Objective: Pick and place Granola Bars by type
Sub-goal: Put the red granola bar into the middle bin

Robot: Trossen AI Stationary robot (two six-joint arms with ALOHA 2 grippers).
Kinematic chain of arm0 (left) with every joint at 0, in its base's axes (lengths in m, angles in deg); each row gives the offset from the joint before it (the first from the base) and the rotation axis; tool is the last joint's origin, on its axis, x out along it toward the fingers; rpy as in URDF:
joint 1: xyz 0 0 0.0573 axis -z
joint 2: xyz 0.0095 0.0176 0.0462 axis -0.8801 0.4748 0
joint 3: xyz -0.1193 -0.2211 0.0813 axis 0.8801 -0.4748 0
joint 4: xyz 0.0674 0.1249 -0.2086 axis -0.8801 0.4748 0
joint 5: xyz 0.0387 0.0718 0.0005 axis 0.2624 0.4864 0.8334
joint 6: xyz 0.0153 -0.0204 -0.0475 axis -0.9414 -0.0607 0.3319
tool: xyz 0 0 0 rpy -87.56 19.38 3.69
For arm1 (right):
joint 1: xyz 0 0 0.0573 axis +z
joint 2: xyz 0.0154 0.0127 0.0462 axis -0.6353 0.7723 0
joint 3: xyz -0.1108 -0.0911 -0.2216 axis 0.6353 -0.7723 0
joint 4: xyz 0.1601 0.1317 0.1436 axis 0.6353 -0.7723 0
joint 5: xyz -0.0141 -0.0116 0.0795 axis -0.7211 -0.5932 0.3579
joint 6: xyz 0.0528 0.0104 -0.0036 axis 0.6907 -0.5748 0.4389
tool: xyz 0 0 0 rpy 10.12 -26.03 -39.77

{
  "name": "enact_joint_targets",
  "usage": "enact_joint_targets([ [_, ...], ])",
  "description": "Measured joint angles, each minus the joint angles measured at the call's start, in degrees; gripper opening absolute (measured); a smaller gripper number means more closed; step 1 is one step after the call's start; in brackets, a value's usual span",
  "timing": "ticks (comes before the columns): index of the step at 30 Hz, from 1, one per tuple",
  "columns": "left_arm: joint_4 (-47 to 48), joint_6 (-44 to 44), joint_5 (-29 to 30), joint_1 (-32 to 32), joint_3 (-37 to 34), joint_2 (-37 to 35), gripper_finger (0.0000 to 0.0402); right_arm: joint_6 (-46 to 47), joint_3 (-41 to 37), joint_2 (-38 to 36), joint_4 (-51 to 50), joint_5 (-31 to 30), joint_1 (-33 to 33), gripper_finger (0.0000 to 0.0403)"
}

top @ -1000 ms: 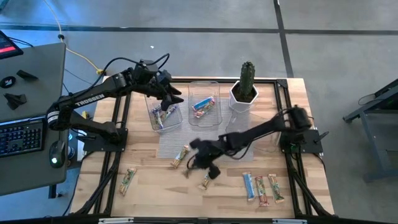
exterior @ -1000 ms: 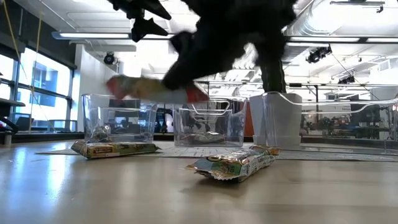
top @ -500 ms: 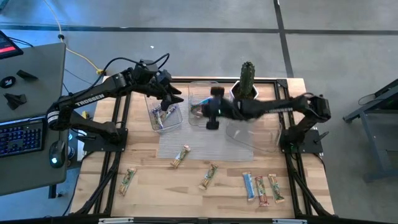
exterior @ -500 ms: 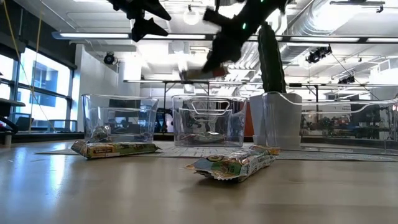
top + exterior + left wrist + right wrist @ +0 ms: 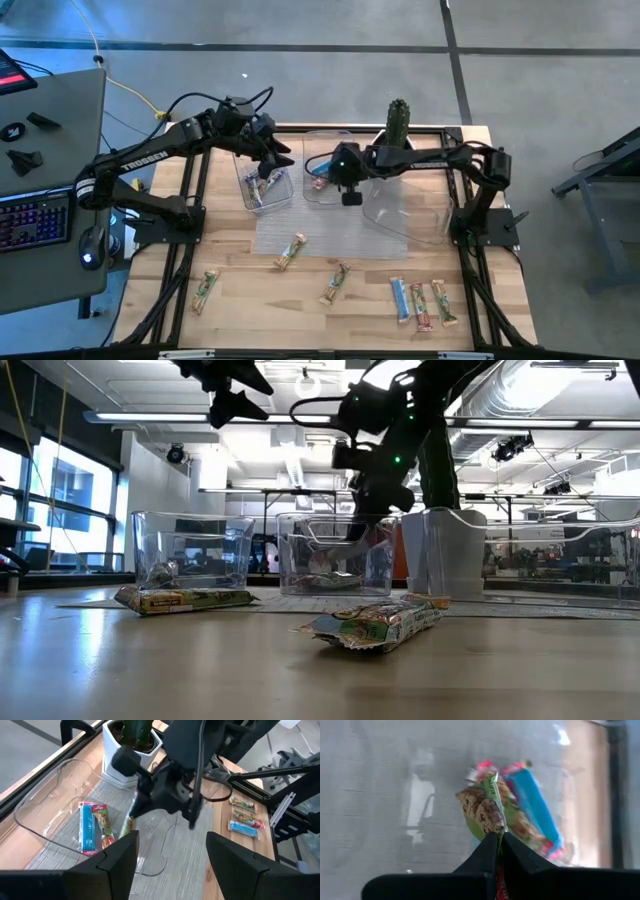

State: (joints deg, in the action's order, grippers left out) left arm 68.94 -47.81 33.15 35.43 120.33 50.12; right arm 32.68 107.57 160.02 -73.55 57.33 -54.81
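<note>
**Right arm holding a bar over the middle bin**

Landmark: the middle bin (image 5: 328, 170), the clear one between the left bin (image 5: 263, 188) and the cactus pot (image 5: 392, 152). Nearest the viewer, on the bench (image 5: 240, 300) in front of this bin, loose bars lie well apart; one green-tan bar (image 5: 335, 283) lies almost straight in front of it, and three more (image 5: 421, 301) lie side by side off to its right front. Over the bin's right edge hangs the right gripper (image 5: 497, 836), jaws clenched on the end of a held bar (image 5: 490, 807) in a green wrapper. The held bar's long axis runs straight out from the jaws, pointing down into the bin, where a blue bar (image 5: 534, 800) and others already lie. The coming move appears to be a release: the drop path lies directly below the jaws. Beyond and to the left, the left gripper (image 5: 268, 150) waits above the left bin, jaws released.
</note>
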Motion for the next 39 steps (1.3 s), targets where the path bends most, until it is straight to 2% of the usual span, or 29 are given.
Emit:
enact_joint_targets([
  [6, 0.1, 0.0, 0.0, 0.0, 0.0, 0.0, 0.0227, -0.8, 0.0, 0.2, 1.6, 2.0, 1.3, 0.0024],
  [14, 0.3, 0.0, 0.0, 0.0, 0.0, 0.0, 0.0227, -2.1, 0.0, 1.3, 2.2, 2.0, 1.3, 0.0094],
  [17, 1.9, 0.0, 0.0, 0.0, 0.0, 0.0, 0.0227, -4.3, 0.6, 0.6, 1.9, -2.0, 2.5, 0.0108],
  [21, 7.4, -1.5, 0.0, 0.0, 0.0, 0.0, 0.0227, -5.4, 4.7, -2.4, -3.4, -9.6, 6.3, 0.0108],
  [26, 13.0, -1.5, 0.0, 0.0, 0.0, 0.0, 0.0227, -4.5, 12.3, -5.9, -12.5, -11.1, 13.6, 0.0107],
  [29, 14.5, -1.5, 0.0, 0.0, 0.0, 0.0, 0.0227, 1.3, 16.6, -7.9, -18.5, -11.6, 18.0, 0.0108],
  [33, 14.8, -2.2, 0.0, 0.0, 0.0, 0.0, 0.0227, 16.7, 21.0, -9.9, -32.0, -10.5, 23.8, 0.0108],
  [37, 14.8, -2.6, 0.3, 0.0, 0.0, 0.0, 0.0227, 33.6, 20.3, -11.7, -41.7, -9.6, 30.0, 0.0108],
  [39, 14.8, -2.7, 1.0, 0.0, 0.0, 0.0, 0.0227, 42.6, 17.6, -12.0, -44.3, -6.9, 32.8, 0.0108],
])
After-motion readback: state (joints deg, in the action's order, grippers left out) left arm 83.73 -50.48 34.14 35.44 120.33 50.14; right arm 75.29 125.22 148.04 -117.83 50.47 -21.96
